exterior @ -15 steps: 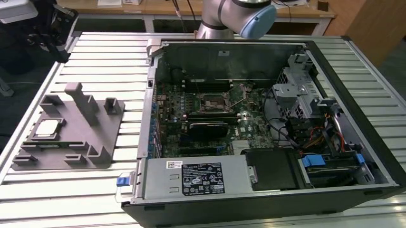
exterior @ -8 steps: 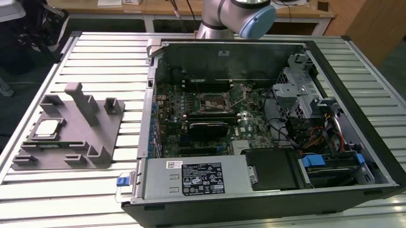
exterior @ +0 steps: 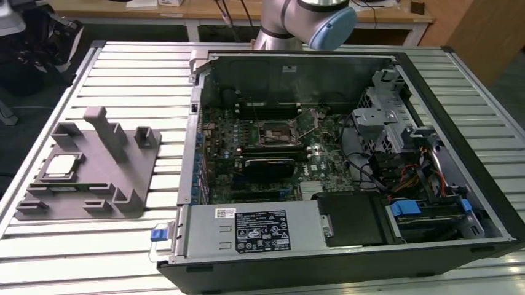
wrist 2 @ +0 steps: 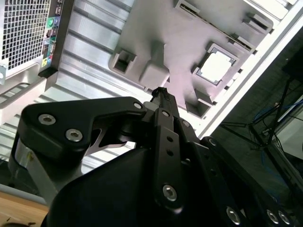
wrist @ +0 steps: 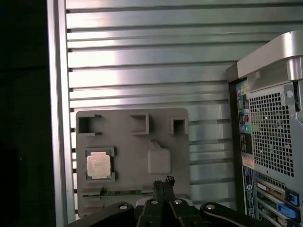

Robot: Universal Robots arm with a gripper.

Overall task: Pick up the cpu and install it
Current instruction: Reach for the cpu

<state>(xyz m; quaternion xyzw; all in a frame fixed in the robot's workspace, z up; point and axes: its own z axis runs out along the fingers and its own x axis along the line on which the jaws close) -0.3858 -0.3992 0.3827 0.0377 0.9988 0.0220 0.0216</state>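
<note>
Silvery cpu [exterior: 63, 166] sits in grey fixture [exterior: 94, 182], exterior view's left, well apart from open computer case [exterior: 328, 271]. Gripper [wrist: 164, 181] above fixture, fingers pressed together, empty.

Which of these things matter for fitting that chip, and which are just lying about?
Job: cpu, grey fixture holding it, socket, pincer.
Lying about: power supply, cables, drive cage.

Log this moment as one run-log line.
phase: before pick | cpu: lying in grey fixture pocket, not picked | gripper: apart from cpu, carrying nothing | computer case: open, beside fixture
</note>
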